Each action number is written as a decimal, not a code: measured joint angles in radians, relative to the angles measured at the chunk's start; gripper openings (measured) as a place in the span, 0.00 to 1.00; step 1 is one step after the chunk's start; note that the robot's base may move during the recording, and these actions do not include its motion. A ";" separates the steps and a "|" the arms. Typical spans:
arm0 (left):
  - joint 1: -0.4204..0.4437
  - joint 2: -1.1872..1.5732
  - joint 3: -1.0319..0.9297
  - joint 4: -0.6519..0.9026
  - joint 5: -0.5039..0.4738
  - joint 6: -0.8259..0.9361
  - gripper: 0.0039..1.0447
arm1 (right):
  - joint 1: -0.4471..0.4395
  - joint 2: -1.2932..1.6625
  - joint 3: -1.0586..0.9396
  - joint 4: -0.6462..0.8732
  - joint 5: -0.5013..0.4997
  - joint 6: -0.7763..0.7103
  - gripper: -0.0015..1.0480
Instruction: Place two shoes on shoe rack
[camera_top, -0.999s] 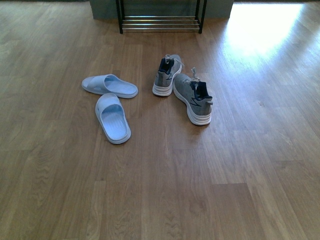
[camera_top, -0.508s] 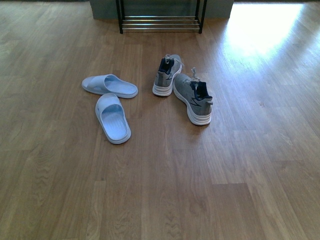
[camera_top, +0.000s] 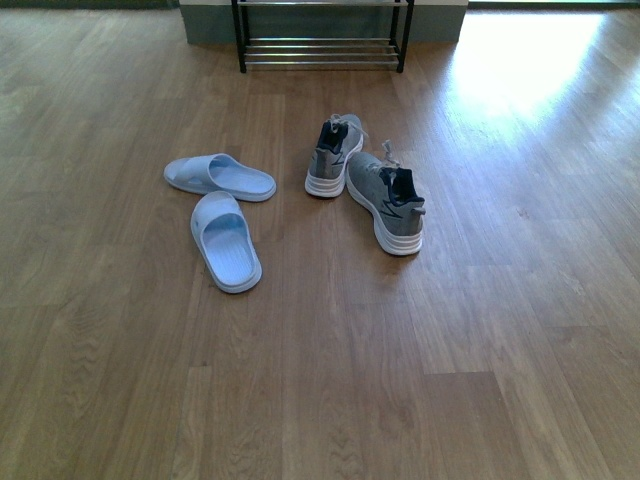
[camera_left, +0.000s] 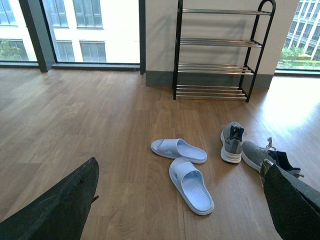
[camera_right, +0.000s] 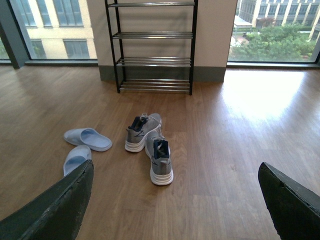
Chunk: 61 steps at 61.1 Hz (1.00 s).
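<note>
I am holding my left gripper (camera_left: 179, 167) with its jaws spread wide and nothing between them. My right gripper (camera_right: 176, 166) is gaping just as wide, also with nothing in it. Both are hanging above the wooden floor (camera_top: 320, 410), and neither is showing in the front view.

The shoes are lying where they lay a second ago. The far sneaker (camera_top: 333, 156) is sitting with its heel toward me, and the near sneaker (camera_top: 388, 199) is lying just beside it on its right, the two close enough at the toe that I cannot tell whether they are touching. To their left, the far slipper (camera_top: 220, 176) is lying crosswise and the near slipper (camera_top: 227, 241) is pointing away from me, its toe just short of the other.

What is changing is my front view. All four shoes are sitting slightly lower in it than before, and the shoe rack (camera_top: 320, 52) against the far wall is showing one more rod at the top edge.
</note>
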 joint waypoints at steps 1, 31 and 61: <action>0.000 0.000 0.000 0.000 0.000 0.000 0.91 | 0.000 0.000 0.000 0.000 0.000 0.000 0.91; 0.000 0.000 0.000 0.000 0.000 0.000 0.91 | 0.000 0.000 0.000 0.000 0.000 0.000 0.91; 0.000 0.000 0.000 0.000 0.000 0.000 0.91 | 0.000 0.000 0.000 0.000 0.000 0.000 0.91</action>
